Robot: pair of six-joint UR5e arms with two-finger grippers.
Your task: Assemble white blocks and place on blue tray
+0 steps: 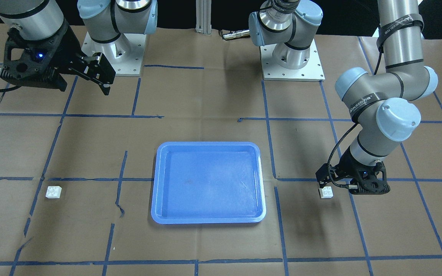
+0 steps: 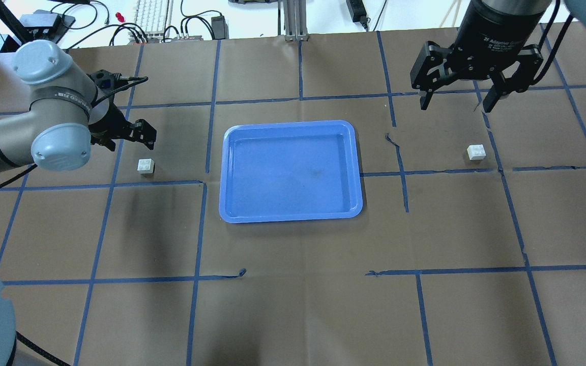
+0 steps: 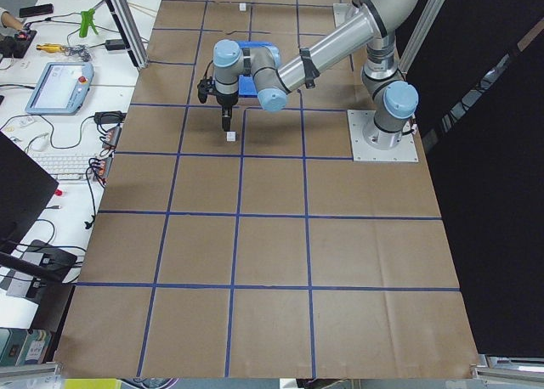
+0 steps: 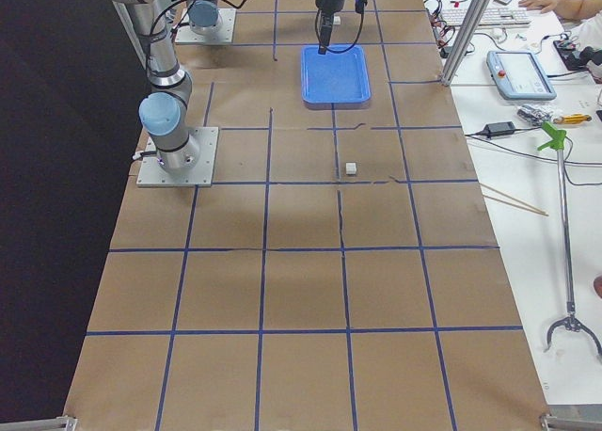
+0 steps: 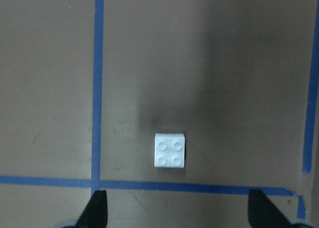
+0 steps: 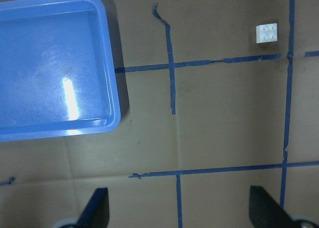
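- Left arm folded low; left pincer (image 5: 180, 211) points down, spread wide, empty, just beside left white block (image 5: 170, 150) on tabletop (image 2: 293, 305).
- Right pincer (image 2: 457, 103) held high, wide open, empty; right white block (image 2: 476, 152) apart from it.
- Blue tray (image 2: 225, 147) between blocks.

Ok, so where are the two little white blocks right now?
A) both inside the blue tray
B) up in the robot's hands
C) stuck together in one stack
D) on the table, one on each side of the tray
D: the first white block sits on the brown paper left of the blue tray, and the second white block sits right of it, far apart.
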